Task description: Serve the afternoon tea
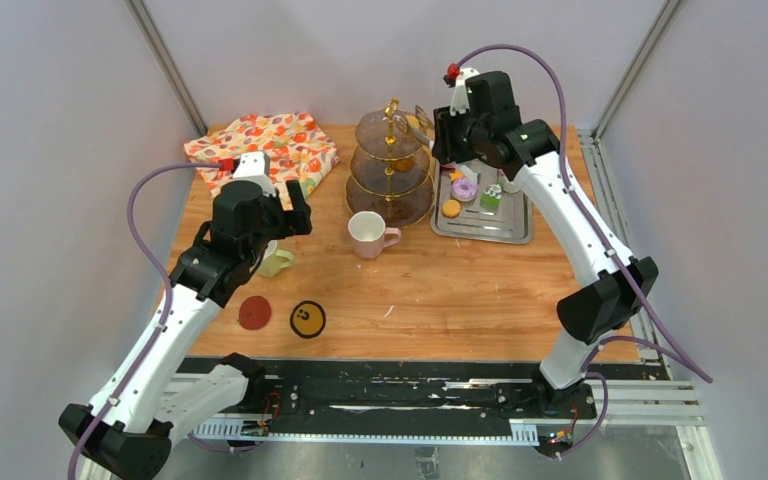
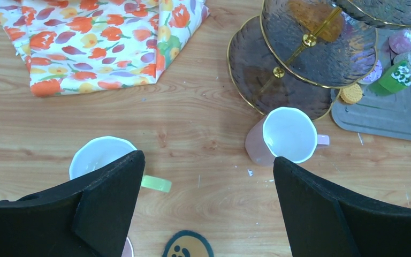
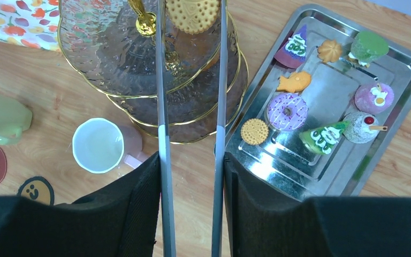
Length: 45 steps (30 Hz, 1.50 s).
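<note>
Gripping the metal tongs (image 3: 160, 107) in my right hand (image 3: 191, 160), I held a round orange biscuit (image 3: 192, 13) between their tips over the tiers of the brown-glass stand (image 3: 101, 59). The stand stood on the bench (image 3: 43, 91) beside the steel tray (image 3: 406, 69) of pastries (image 3: 286, 111). My left hand (image 2: 208, 160) hung wide open and empty above the yellow-green mug (image 2: 99, 155), with the pink mug (image 2: 289, 134) just beside the stand.

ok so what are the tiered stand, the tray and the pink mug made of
The tiered stand looks like brown tinted glass: see-through, with a rippled texture and gold metal rims and post. The tray seems to be brushed steel: grey, with soft reflections. The pink mug is probably glazed ceramic: opaque, smooth and white inside. It could be plastic.
</note>
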{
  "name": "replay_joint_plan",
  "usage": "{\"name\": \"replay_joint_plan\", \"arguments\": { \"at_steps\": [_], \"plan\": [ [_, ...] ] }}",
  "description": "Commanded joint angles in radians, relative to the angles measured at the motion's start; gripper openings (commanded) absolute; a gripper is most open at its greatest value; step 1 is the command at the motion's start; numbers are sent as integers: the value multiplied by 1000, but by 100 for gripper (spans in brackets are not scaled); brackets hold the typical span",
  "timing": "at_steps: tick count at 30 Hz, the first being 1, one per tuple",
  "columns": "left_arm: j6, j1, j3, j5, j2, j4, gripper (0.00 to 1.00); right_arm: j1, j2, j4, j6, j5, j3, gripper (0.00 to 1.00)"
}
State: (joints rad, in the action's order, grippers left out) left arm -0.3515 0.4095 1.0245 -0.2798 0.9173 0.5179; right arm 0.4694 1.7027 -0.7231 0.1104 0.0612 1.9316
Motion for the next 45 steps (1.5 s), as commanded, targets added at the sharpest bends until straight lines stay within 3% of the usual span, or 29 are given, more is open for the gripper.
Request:
{"name": "replay_joint_plan", "arguments": {
  "at_steps": [1, 9, 15, 22, 28, 32, 40, 45],
  "plan": [
    [11, 4, -6, -24, -24, -2, 95, 12, -5, 33, -14, 2, 54, 45],
    [22, 5, 2, -24, -4, -10, 95, 12, -32, 29, -15, -14, 48, 44],
    [26, 4, 9, -14, 5, -18, 95, 12, -106, 43, -22, -95, 13, 20],
    [49, 4, 53, -3, 45, -16, 95, -41, -322, 95, -18, -253, -233, 6],
    [34, 5, 47, 22, 54, -34, 95, -219, -450, 90, 39, -175, -562, 13],
    [26, 4, 53, 43, 71, -45, 95, -232, -450, 80, 17, -155, -686, 15],
    [25, 4, 52, 48, 76, -45, 95, -292, -334, 100, 14, -123, -745, 31],
    [28, 5, 46, 38, 70, -42, 95, -314, -268, 124, 13, -115, -740, 32]
  ]
}}
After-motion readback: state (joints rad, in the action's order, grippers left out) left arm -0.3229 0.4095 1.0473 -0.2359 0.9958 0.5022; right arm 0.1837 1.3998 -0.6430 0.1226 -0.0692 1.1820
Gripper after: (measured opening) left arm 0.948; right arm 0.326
